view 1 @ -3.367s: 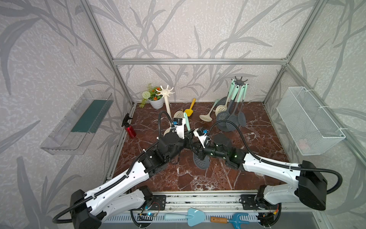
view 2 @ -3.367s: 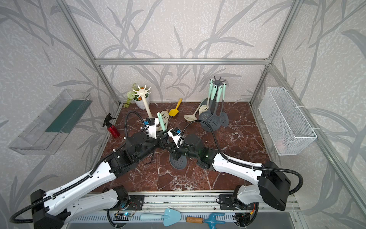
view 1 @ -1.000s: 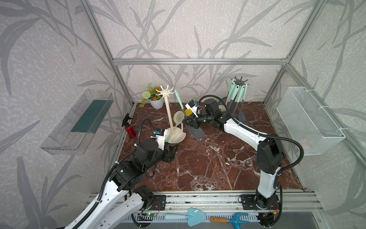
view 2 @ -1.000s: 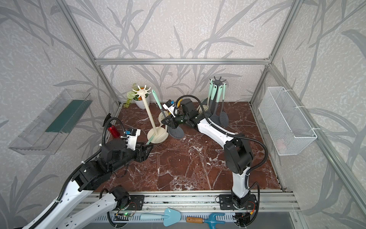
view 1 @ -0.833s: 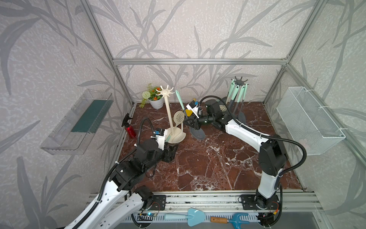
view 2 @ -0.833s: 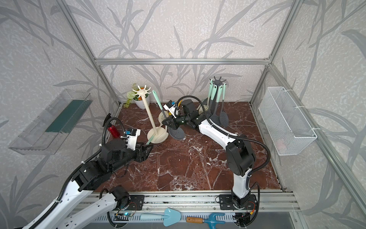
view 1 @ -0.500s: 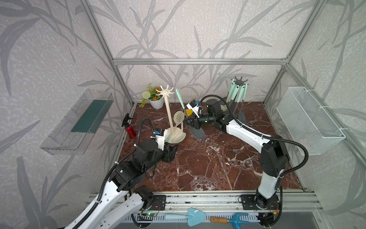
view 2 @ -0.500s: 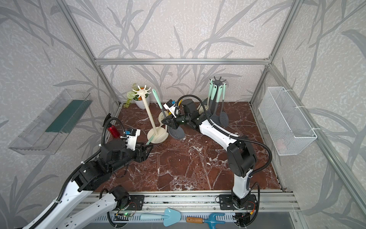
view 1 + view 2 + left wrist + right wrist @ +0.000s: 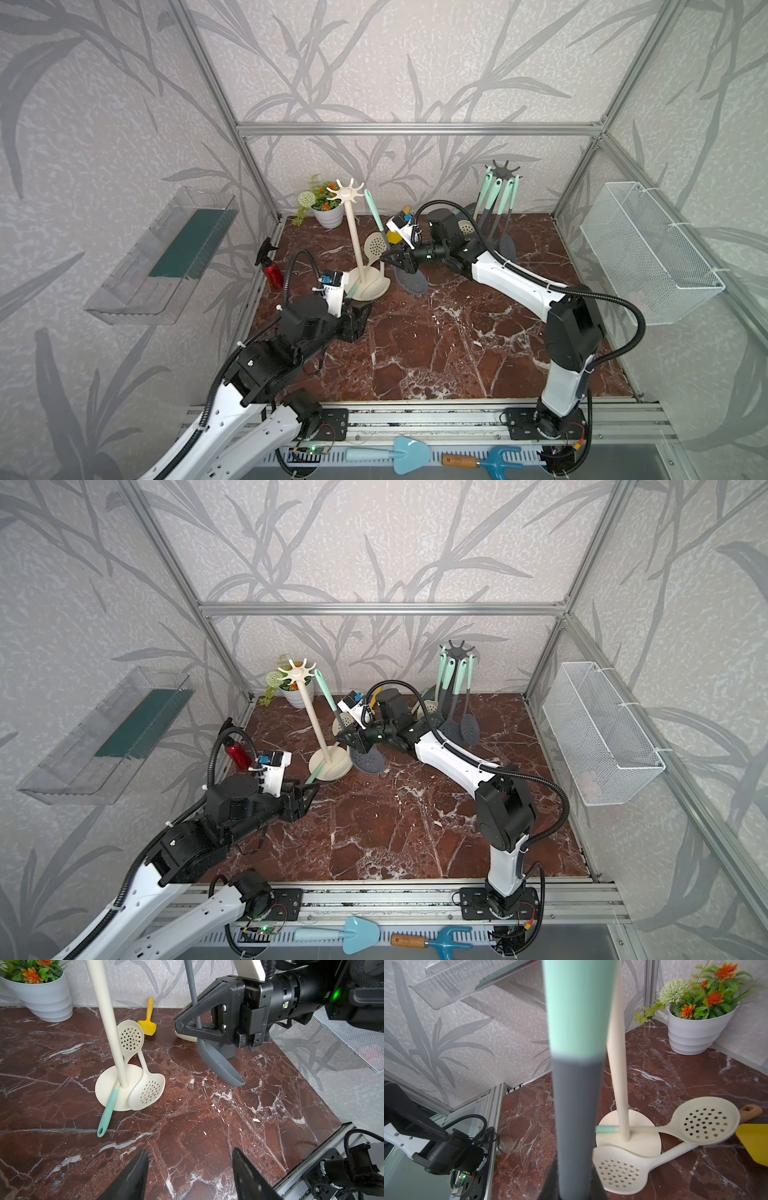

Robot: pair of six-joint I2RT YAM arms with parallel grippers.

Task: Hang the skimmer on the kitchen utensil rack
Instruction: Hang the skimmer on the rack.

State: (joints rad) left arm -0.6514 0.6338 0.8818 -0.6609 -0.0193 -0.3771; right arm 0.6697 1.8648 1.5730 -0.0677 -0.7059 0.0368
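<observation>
skimmer (image 9: 375,220) near-upright w/ shaft clamped in right end effector (image 9: 388,261), handle tip just beside cream rack (image 9: 345,193) hooks; left end effector (image 9: 189,1151) open, hovering in front of rack base.

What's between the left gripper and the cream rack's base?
Left wrist view: bare marble floor, plus a teal handle sticking out from the base.
</observation>
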